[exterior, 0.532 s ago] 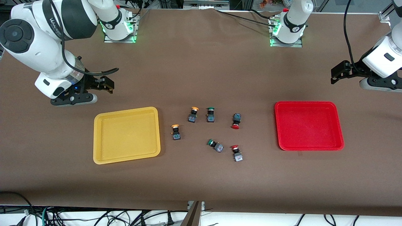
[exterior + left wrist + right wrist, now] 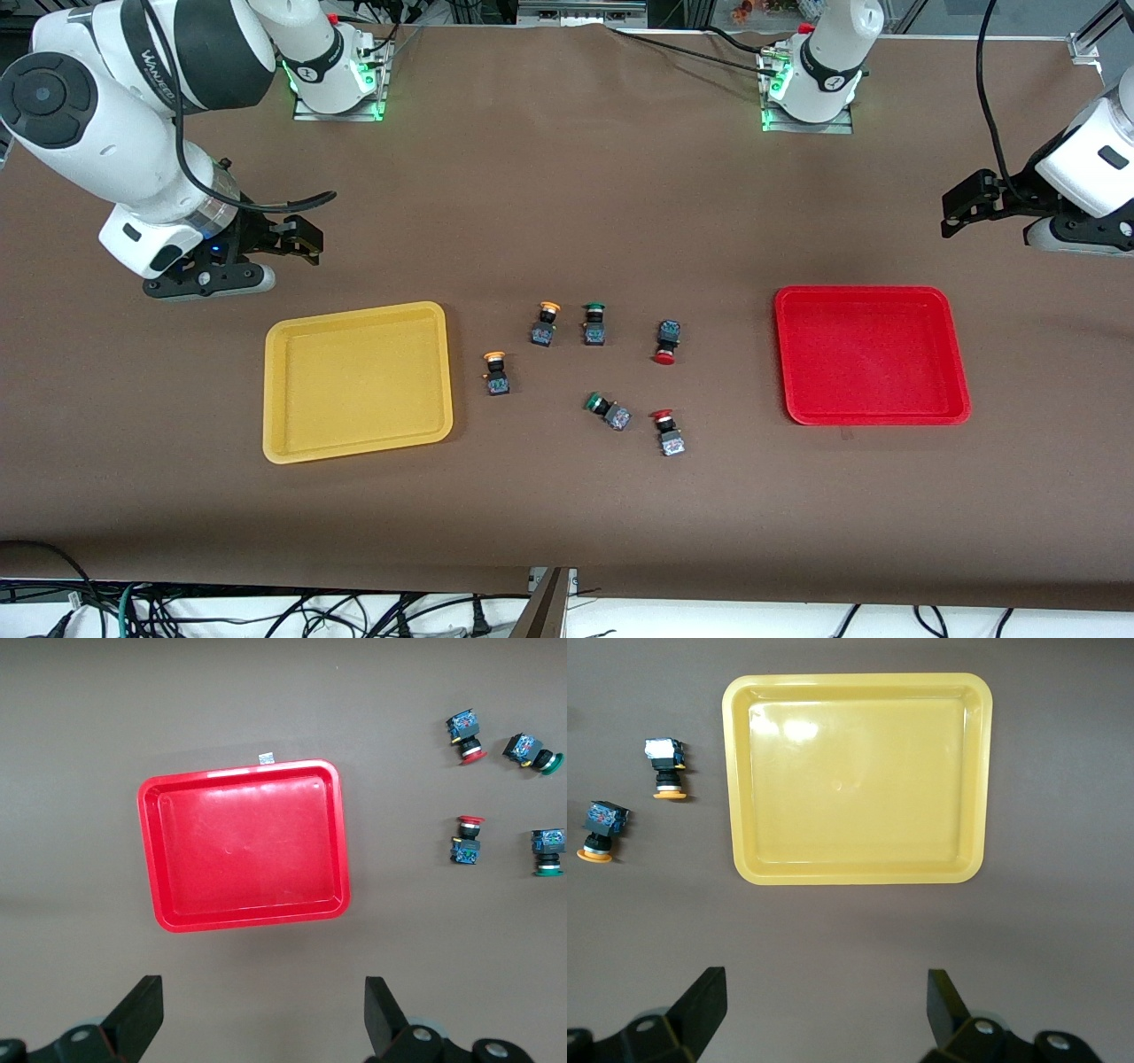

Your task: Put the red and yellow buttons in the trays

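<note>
Red and yellow buttons: four switches lie on the brown table [image 2: 567,177] between the two trays, none in a tray, all well apart from both grippers.
Yellow buttons: one [image 2: 496,372] just beside the yellow tray; the other [image 2: 545,323] a little farther from the front camera, toward the table's middle.
Red buttons: one [image 2: 666,342] toward the red tray; the other [image 2: 669,432] nearer the front camera.
Green buttons: one [image 2: 594,323] beside the second yellow button; one [image 2: 608,411] beside the nearer red button.
Yellow tray [image 2: 357,381]: empty, toward the right arm's end.
Red tray [image 2: 871,354]: empty, toward the left arm's end.
Right gripper [image 2: 824,1005]: fingers spread wide, holding nothing, over bare table near the yellow tray.
Left gripper [image 2: 264,1014]: fingers spread wide, holding nothing, over bare table near the red tray.
</note>
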Action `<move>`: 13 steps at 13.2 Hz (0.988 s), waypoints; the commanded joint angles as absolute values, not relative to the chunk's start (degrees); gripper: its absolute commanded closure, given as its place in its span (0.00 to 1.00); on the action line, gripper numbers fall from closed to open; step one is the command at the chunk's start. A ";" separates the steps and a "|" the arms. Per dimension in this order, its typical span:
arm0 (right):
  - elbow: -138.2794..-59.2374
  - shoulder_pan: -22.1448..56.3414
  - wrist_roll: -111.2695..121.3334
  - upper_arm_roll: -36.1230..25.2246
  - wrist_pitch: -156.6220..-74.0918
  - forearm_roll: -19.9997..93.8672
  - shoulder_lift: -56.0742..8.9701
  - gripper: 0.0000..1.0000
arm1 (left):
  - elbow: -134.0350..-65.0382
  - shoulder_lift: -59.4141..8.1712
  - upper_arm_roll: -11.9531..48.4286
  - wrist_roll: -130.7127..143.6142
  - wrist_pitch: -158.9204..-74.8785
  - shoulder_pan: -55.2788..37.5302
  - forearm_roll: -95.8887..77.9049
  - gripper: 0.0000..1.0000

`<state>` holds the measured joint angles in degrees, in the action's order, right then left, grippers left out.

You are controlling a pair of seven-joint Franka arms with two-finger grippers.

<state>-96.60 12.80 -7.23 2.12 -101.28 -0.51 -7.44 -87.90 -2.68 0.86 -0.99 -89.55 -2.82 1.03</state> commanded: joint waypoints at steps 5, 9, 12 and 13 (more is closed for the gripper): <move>-96.86 12.48 -8.09 3.34 -101.69 -0.18 -7.81 0.00 | -85.78 -3.52 0.88 -0.97 -87.89 -2.55 0.26 0.00; -95.98 18.00 -9.74 3.34 -110.52 10.19 -15.61 0.00 | -85.61 -3.52 0.88 -1.05 -87.54 -2.46 0.26 0.00; -88.54 26.69 -20.53 2.73 -123.80 6.01 -31.76 0.00 | -86.83 -7.70 1.23 -0.88 -85.35 -2.64 0.53 0.00; -85.98 27.24 -24.05 2.81 -126.88 2.06 -36.86 0.00 | -85.18 -11.39 0.88 -0.88 -82.56 -1.85 -0.52 0.00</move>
<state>-94.36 24.92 -18.49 3.44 -123.44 6.47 -25.91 -88.14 -4.24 1.01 -0.96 -85.80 -2.81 1.03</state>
